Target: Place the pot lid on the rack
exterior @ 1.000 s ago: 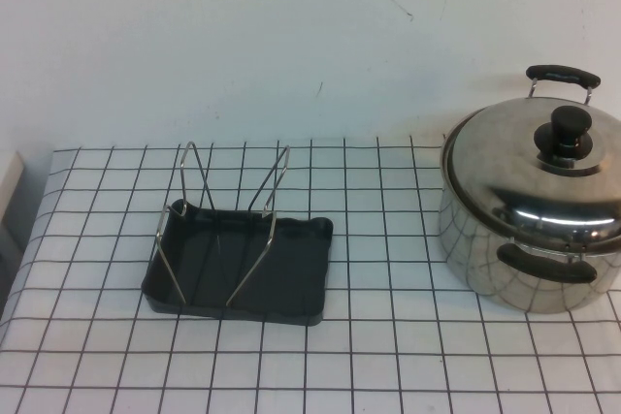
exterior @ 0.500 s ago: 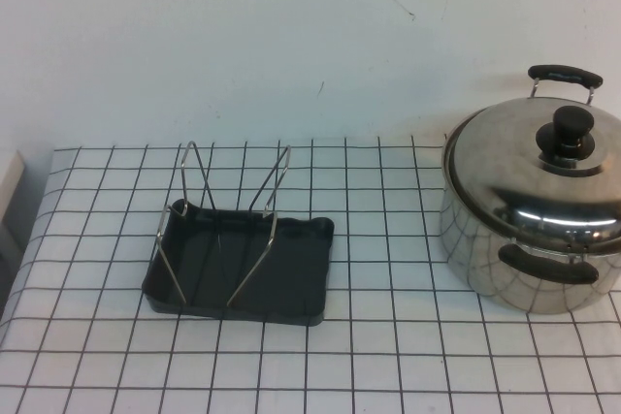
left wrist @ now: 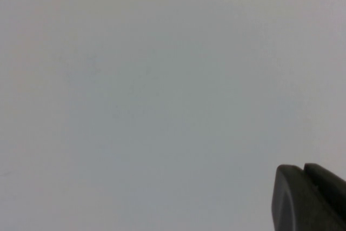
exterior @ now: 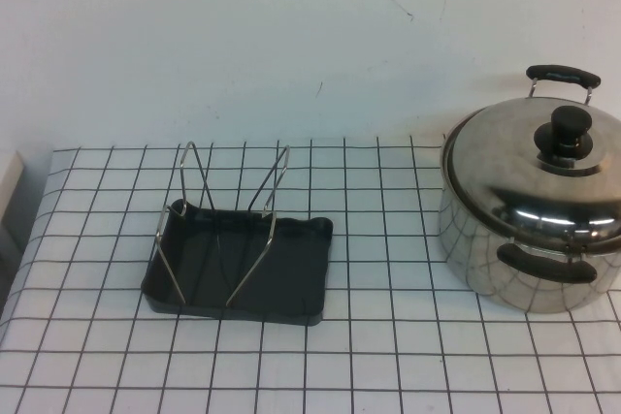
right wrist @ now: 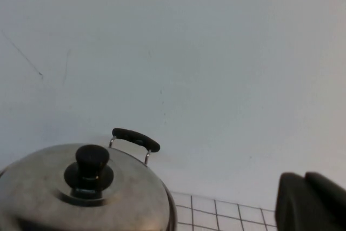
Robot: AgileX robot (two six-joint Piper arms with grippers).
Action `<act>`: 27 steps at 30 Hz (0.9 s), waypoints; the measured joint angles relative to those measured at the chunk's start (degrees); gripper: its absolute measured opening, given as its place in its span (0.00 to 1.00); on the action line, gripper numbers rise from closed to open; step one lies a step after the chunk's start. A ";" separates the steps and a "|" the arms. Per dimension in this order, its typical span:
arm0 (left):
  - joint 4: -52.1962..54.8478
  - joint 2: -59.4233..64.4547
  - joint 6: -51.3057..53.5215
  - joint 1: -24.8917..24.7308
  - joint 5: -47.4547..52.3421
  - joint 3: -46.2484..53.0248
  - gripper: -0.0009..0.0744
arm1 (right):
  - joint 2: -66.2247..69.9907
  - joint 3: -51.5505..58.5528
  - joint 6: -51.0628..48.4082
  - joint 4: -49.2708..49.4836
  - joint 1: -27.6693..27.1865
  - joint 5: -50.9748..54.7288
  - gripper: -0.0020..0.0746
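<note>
The pot lid (exterior: 514, 167) is shiny steel with a black knob (exterior: 571, 129). It sits closed on the steel pot (exterior: 485, 269) at the table's right. It also shows in the right wrist view (right wrist: 124, 198). The rack (exterior: 260, 239) is silver wire loops in a dark grey tray (exterior: 296, 283), left of the table's middle, with nothing in it. Neither arm shows in the high view. My right gripper (right wrist: 305, 178) is shut and empty, raised beside and apart from the lid. My left gripper (left wrist: 304, 169) is shut and empty, facing a plain white wall.
The table has a white cloth with a black grid (exterior: 388, 356). A white wall stands behind it. The pot has black side handles (exterior: 548, 267). A pale object (exterior: 8, 196) sits at the far left edge.
</note>
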 joint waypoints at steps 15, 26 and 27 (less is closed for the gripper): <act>0.38 15.93 -6.95 0.00 -3.82 0.00 0.01 | 36.28 -9.57 3.27 -8.18 9.58 -25.67 0.12; 0.48 19.08 -6.03 0.00 -3.94 0.00 0.01 | 58.72 -10.51 16.20 -11.92 11.02 -44.96 0.84; 0.60 19.08 -5.79 0.00 -3.94 0.00 0.01 | 60.78 -10.55 16.77 -12.18 11.02 -47.47 0.85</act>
